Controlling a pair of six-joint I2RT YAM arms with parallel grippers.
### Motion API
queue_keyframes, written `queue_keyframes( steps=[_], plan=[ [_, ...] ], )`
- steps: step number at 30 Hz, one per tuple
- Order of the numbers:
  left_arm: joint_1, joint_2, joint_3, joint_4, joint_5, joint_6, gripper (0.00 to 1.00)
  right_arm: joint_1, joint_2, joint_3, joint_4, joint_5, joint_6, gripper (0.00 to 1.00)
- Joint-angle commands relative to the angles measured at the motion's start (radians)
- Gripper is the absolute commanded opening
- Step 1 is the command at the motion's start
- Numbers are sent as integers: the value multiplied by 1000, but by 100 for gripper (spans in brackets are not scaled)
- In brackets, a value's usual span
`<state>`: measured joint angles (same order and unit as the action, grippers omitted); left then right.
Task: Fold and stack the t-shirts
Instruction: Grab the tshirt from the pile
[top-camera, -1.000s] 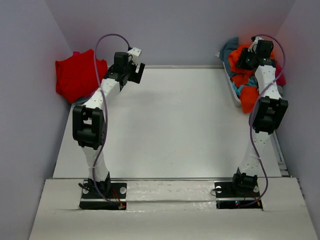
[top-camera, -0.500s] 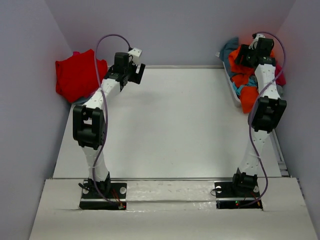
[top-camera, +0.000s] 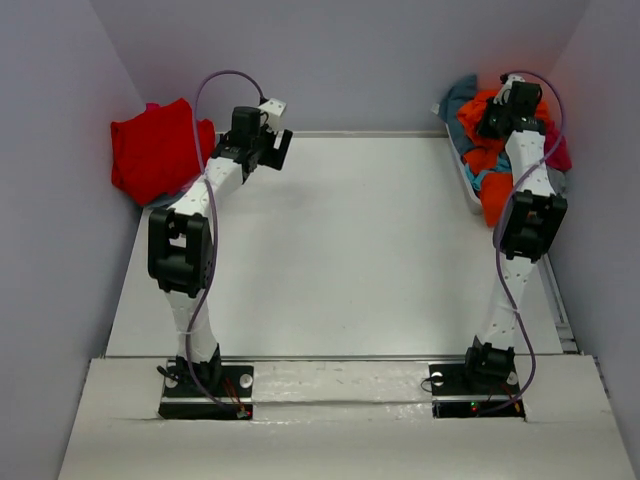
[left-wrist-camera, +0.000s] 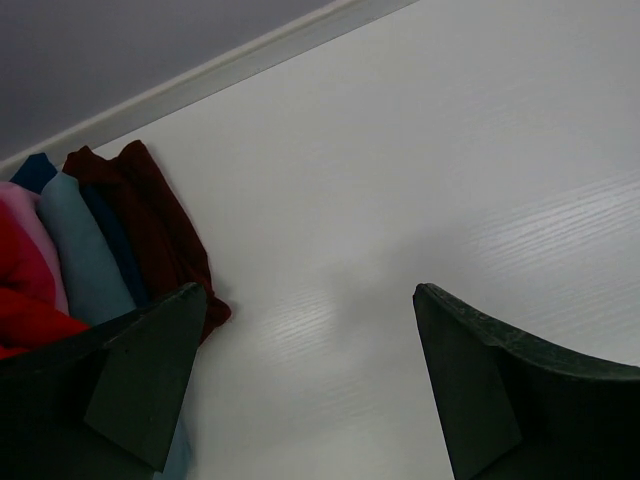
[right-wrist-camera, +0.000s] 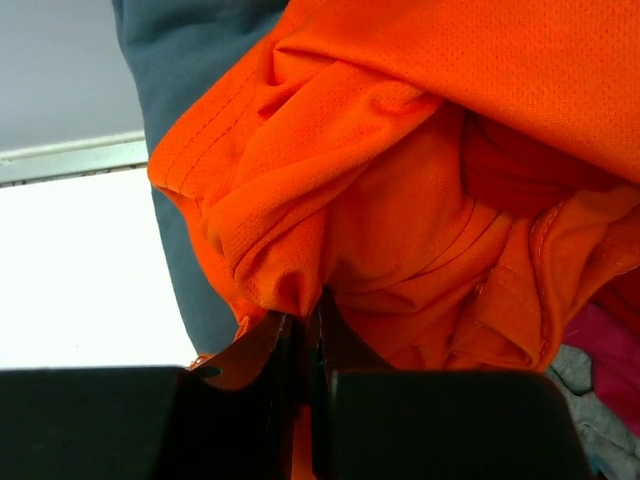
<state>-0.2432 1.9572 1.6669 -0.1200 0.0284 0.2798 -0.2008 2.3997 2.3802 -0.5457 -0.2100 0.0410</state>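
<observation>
While the left gripper (left-wrist-camera: 310, 292) gapes above table (left-wrist-camera: 450, 150), right gripper (right-wrist-camera: 306, 322) pinches orange t-shirt (right-wrist-camera: 400, 190) fold

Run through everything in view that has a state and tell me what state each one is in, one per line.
Left end effector, open and empty, above the table.
Right end effector, shut on a fold of the orange t-shirt.
Orange t-shirt, crumpled, unfolded, pinched at one fold.
Grey t-shirt, crumpled, lying beside the orange one.
Stack of shirts by the left wall, folded, red on top.
Bin, heaped with loose shirts.
</observation>
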Motion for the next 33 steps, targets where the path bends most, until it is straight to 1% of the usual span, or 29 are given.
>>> queue_keyframes(
  steps=[1, 7, 9, 10, 11, 16, 23, 25, 29, 33],
  plan=[
    [-5, -30, 14, 19, -4, 7, 99, 9, -54, -21, 10, 6, -9, 7],
    [-5, -99, -47, 45, -11, -2, 99, 9, -214, -200, 43, -6, -20, 7],
    [-14, -159, -113, 81, -19, 7, 99, 9, -319, -275, 59, -11, -18, 7],
    [-15, -159, -127, 86, -50, 7, 99, 9, -320, -295, 62, -11, -18, 7],
    [-15, -184, -137, 88, -56, 13, 99, 9, -367, -323, 59, -11, -15, 7],
    [-15, -231, -191, 68, -113, 19, 99, 9, -473, -346, -2, -46, -6, 7],
    [-15, -356, -341, 91, -102, 18, 99, 9, -651, -437, -55, -109, -29, 7],
    [-15, -372, -360, 97, -101, 19, 99, 9, -683, -450, -60, -112, -61, 7],
    [-15, -402, -381, 89, -96, 22, 99, 9, -775, -484, -43, -103, -72, 7],
    [-15, -414, -403, 92, -90, 22, 99, 9, -847, -489, -48, -130, -72, 7]
  ],
)
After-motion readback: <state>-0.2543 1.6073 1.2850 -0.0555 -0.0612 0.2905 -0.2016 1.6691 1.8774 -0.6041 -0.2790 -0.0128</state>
